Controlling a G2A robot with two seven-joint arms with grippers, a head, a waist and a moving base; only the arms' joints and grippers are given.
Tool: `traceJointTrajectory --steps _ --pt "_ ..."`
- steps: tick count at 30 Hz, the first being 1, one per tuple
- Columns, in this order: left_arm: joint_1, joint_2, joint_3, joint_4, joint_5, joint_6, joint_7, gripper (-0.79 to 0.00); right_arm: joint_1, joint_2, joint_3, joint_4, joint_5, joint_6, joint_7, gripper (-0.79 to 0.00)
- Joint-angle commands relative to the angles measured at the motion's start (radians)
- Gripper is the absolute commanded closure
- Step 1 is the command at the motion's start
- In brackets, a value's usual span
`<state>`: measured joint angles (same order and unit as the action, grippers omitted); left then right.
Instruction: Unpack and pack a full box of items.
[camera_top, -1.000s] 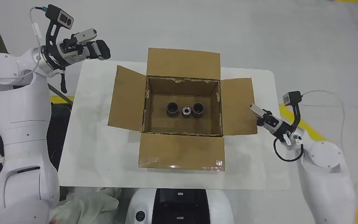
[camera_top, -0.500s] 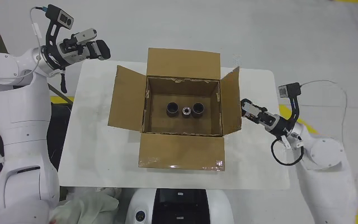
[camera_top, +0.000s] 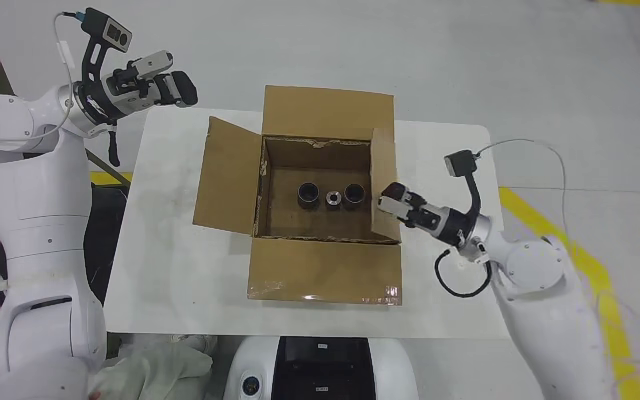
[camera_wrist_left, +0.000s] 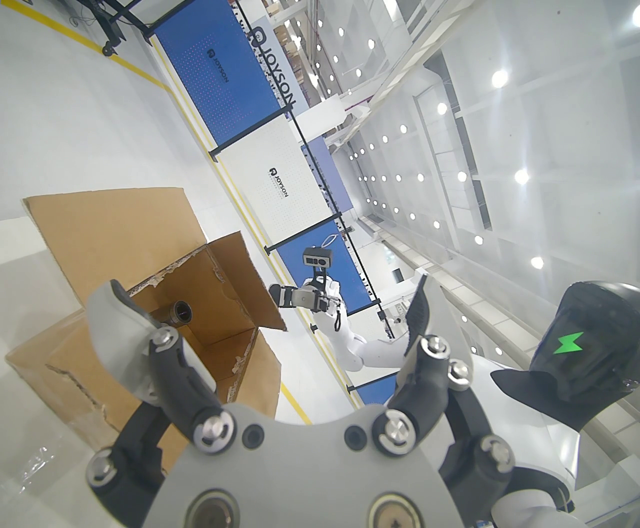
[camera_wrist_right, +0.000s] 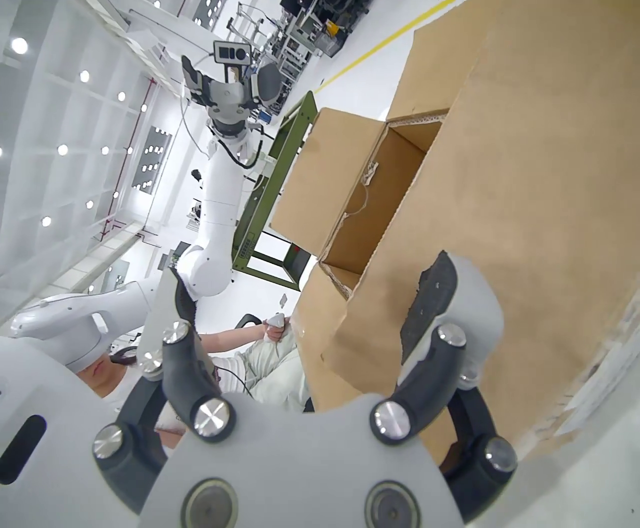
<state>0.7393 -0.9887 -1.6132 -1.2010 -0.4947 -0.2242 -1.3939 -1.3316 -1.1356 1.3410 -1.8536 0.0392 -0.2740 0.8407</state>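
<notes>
A cardboard box (camera_top: 325, 268) stands open in the middle of the white table (camera_top: 170, 250). On its floor lie two dark cylindrical parts (camera_top: 308, 196) (camera_top: 354, 194) with a small silver one (camera_top: 331, 199) between them. The box's right flap (camera_top: 384, 185) stands upright, leaning slightly inward. My right gripper (camera_top: 395, 205) (camera_wrist_right: 310, 290) is open and pressed against that flap's outer face (camera_wrist_right: 500, 210). My left gripper (camera_top: 178, 88) (camera_wrist_left: 267, 300) hangs open and empty above the table's far left corner, away from the box (camera_wrist_left: 125, 235).
The box's left flap (camera_top: 225, 175), far flap (camera_top: 328, 110) and near flap are folded open outward from its rim. A green metal frame (camera_wrist_right: 280, 165) stands beyond the table's left side. Bare tabletop lies to the left and right of the box.
My right gripper has moved left to the box, swinging the right flap up from folded outward to upright. The left arm has kept still.
</notes>
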Motion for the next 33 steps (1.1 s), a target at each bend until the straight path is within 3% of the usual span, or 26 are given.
traceJointTrajectory --steps 1,12,20,26,33 --pt "0.000 0.000 0.000 0.000 0.000 0.000 0.000 -0.785 0.006 -0.001 -0.022 0.004 -0.035 0.005 -0.011 -0.785" --pt "0.000 0.000 0.000 0.000 0.000 0.000 0.000 -0.785 0.026 -0.004 -0.124 0.004 -0.248 0.038 -0.062 -0.785" --pt "0.000 0.000 0.000 0.000 0.000 0.000 0.000 -0.785 0.036 -0.006 -0.162 0.013 -0.312 0.049 -0.090 -0.785" --pt "0.000 0.000 0.000 0.000 0.000 0.000 0.000 -0.785 0.032 -0.005 -0.148 0.023 -0.273 0.041 -0.119 -0.785" --pt "0.000 0.000 0.000 0.000 0.000 0.000 0.000 -0.785 -0.038 0.010 -0.027 -0.026 -0.118 -0.017 -0.134 -0.785"
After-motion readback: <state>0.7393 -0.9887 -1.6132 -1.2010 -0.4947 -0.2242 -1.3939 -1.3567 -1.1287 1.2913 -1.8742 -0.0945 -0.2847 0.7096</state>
